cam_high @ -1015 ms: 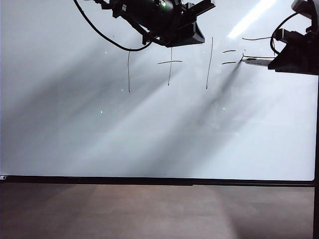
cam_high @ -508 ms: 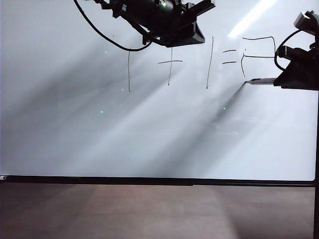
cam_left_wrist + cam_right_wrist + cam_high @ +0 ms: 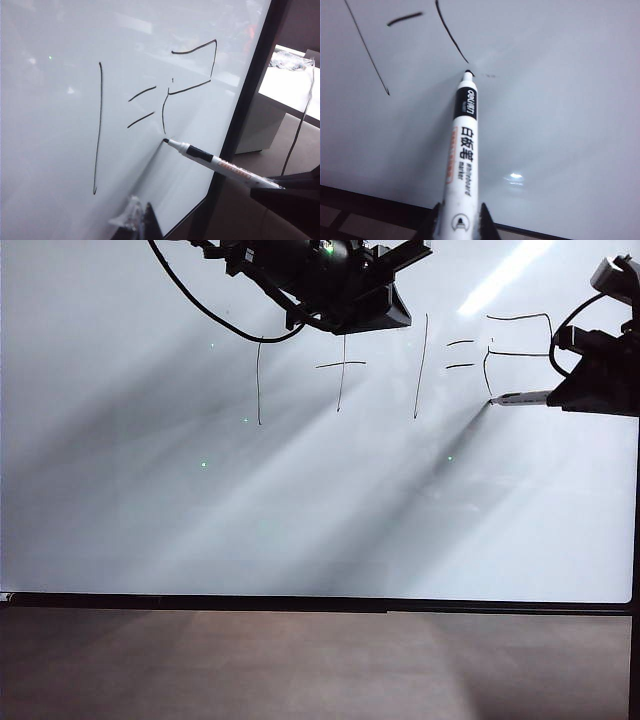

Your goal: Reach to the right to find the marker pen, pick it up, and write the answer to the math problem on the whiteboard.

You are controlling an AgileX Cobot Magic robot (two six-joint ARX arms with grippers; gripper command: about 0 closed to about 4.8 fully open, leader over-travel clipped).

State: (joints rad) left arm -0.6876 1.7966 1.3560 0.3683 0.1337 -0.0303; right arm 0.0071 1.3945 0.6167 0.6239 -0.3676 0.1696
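Note:
The whiteboard point(image 3: 300, 510) fills most of the exterior view. The math problem point(image 3: 340, 365), one plus one equals, is written near its top; its second one point(image 3: 99, 125) and equals dashes point(image 3: 141, 106) show in the left wrist view. To the right of the dashes is the partly drawn angular answer point(image 3: 520, 353) point(image 3: 190, 89). My right gripper point(image 3: 590, 380) point(image 3: 460, 222) is shut on the marker pen point(image 3: 520, 398) point(image 3: 220, 162) point(image 3: 464, 150). The pen's dark tip touches the board at the lower end of the answer's left stroke. My left gripper point(image 3: 375, 310) point(image 3: 142, 222) hovers over the plus sign; its jaws are blurred.
A thin black frame point(image 3: 300, 602) edges the board at the front and on the right point(image 3: 634, 520). Brown surface point(image 3: 300, 670) lies in front of it. Beyond the right edge stand a white table point(image 3: 290, 85) and a hanging cable point(image 3: 300, 130).
My right gripper has carried the pen down the picture from the end of the answer's middle stroke, leaving a short vertical stroke. The left arm has stayed still.

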